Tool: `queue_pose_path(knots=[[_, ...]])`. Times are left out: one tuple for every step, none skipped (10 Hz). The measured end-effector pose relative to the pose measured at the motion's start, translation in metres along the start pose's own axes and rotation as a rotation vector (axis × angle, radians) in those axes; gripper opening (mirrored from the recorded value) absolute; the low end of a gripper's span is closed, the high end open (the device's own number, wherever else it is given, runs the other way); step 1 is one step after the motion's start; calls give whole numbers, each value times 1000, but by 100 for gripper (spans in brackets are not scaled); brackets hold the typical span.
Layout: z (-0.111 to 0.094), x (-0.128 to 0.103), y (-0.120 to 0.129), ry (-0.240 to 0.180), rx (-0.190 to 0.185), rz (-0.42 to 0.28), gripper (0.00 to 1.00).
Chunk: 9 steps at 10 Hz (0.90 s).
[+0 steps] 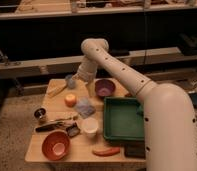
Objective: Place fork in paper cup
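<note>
The fork [65, 119] is a thin pale utensil lying on the wooden table [37, 150], just right of the small metal cup [40, 114] and above a dark-handled utensil [51, 127]. The white paper cup [89, 127] stands upright right of them, near the green tray [123, 120]. It looks empty. My gripper [86, 83] hangs from the white arm over the far part of the table, between the blue cup [70, 81] and the purple bowl [105, 88]. It is well away from the fork and the paper cup.
An orange bowl [56, 145] sits at the front left. An orange round thing [70, 99] and a blue-grey packet [85, 107] lie mid-table. A red sausage-like item [106, 151] and a dark flat object [134, 152] lie at the front edge. A shelf rail runs behind.
</note>
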Motion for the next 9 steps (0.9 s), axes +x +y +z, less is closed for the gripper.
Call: queue_pose_path(knots=[[7, -8, 7, 8, -17, 8, 80], [11, -13, 12, 13, -27, 13, 80], [21, -26, 22, 21, -45, 16, 80], [31, -37, 29, 25, -55, 14, 80], [45, -47, 32, 22, -56, 6, 80], [55, -54, 29, 9, -52, -15, 80], [63, -61, 21, -7, -41, -59, 79], [64, -62, 16, -13, -33, -81, 71], [65, -62, 14, -17, -29, -89, 66]])
